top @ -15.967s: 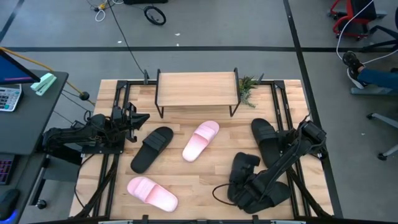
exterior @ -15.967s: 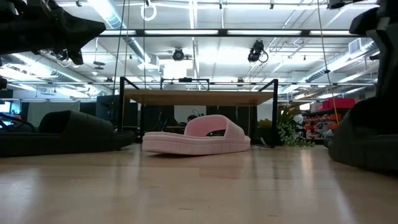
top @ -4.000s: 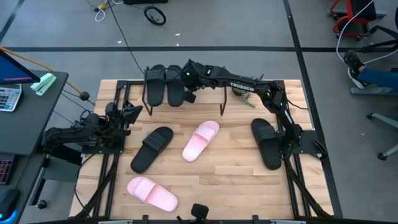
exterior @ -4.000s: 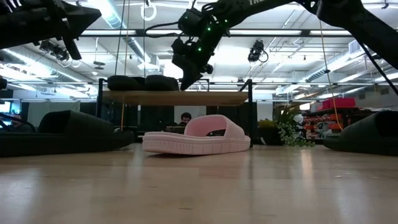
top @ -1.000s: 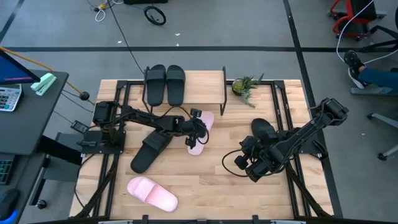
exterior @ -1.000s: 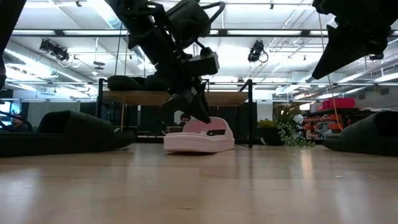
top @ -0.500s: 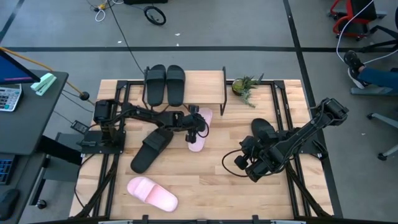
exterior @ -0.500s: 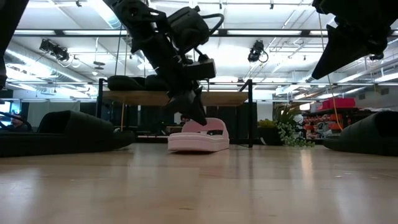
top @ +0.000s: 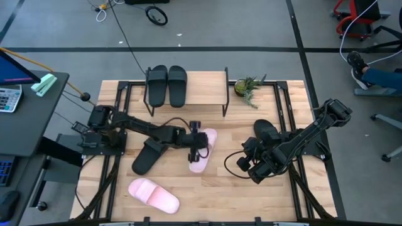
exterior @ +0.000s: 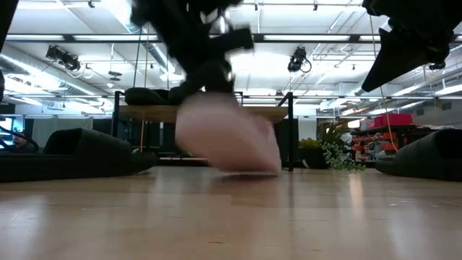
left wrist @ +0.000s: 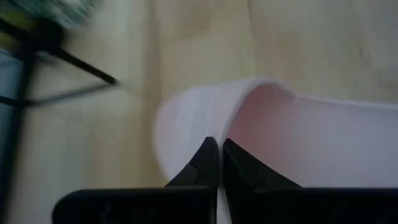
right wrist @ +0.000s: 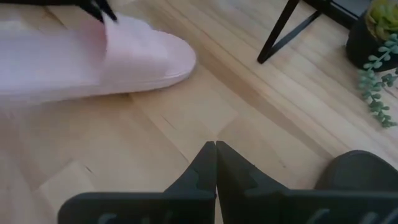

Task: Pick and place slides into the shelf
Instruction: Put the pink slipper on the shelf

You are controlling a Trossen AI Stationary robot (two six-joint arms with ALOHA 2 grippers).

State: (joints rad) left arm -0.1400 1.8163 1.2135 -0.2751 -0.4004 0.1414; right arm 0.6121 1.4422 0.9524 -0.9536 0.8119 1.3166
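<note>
Wooden boards make the table point(top: 207, 188). From above, the left gripper point(top: 196, 139) sits on a pink slide point(top: 202, 149) in the middle; its wrist view shows the tips pinched on the slide's strap. The right gripper point(top: 243, 164) waits nearby, clenched with nothing in it. Two black slides point(top: 167, 85) rest on the shelf point(top: 204, 85). I count two pink and four black.
</note>
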